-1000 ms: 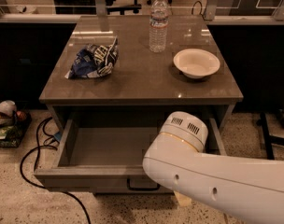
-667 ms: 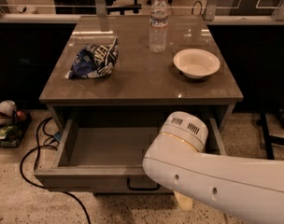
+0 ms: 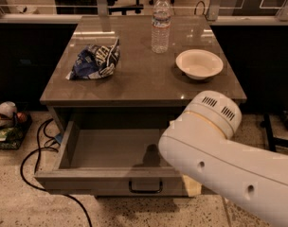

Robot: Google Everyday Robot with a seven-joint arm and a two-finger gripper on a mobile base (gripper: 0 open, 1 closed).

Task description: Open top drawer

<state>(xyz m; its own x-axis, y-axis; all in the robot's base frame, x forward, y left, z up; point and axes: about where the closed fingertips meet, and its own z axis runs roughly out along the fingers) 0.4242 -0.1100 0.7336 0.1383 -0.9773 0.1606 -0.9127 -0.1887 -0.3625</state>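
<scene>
The top drawer [image 3: 87, 180] of the grey table stands pulled out toward me. Its plain grey inside [image 3: 111, 148] shows nothing in it. The small black bar handle [image 3: 145, 187] sits at the centre of the flat front. My white arm [image 3: 220, 150] fills the lower right and covers the drawer's right end. My gripper is mostly hidden behind the arm, somewhere near the right part of the drawer, and only a tan finger of it shows below the arm.
On the table top [image 3: 144, 84] lie a blue crumpled chip bag [image 3: 95, 60], a clear water bottle [image 3: 160, 25] and a white bowl [image 3: 199, 64]. Black cables [image 3: 32, 155] run on the floor at the left, beside a tray of small items [image 3: 4, 124].
</scene>
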